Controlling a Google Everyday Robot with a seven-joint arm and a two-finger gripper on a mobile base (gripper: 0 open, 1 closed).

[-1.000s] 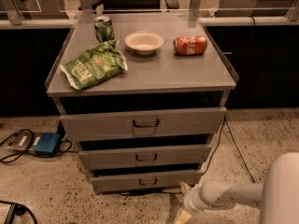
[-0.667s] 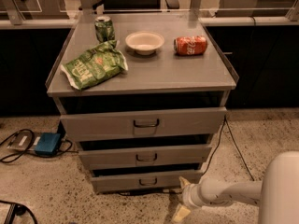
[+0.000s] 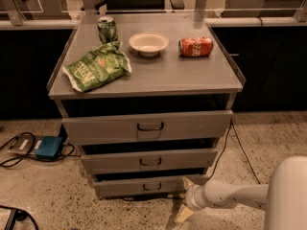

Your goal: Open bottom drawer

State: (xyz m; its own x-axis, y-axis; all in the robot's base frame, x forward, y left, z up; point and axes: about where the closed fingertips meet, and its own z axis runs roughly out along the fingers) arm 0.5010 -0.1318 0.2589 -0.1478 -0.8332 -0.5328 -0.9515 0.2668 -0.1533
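Note:
The bottom drawer (image 3: 120,188) is the lowest and shortest grey front of the cabinet, with a small dark loop handle (image 3: 152,186) at its centre. Its front sits set back under the middle drawer (image 3: 110,162), and no tray shows inside. My gripper (image 3: 185,198) is low near the floor at the drawer's right end, to the right of the handle. Its cream fingers are spread apart, the upper fingertip (image 3: 186,181) by the drawer's right edge and the lower one (image 3: 183,215) over the floor. It holds nothing.
On the cabinet top (image 3: 192,75) lie a green chip bag (image 3: 96,66), a green can (image 3: 107,29), a white bowl (image 3: 148,43) and a red can (image 3: 195,46). A blue box (image 3: 48,147) and cables lie on the floor at left. The top drawer (image 3: 96,128) juts out farthest.
My gripper has moved closer to the bottom drawer's right end. The drawers and the items on top have not moved.

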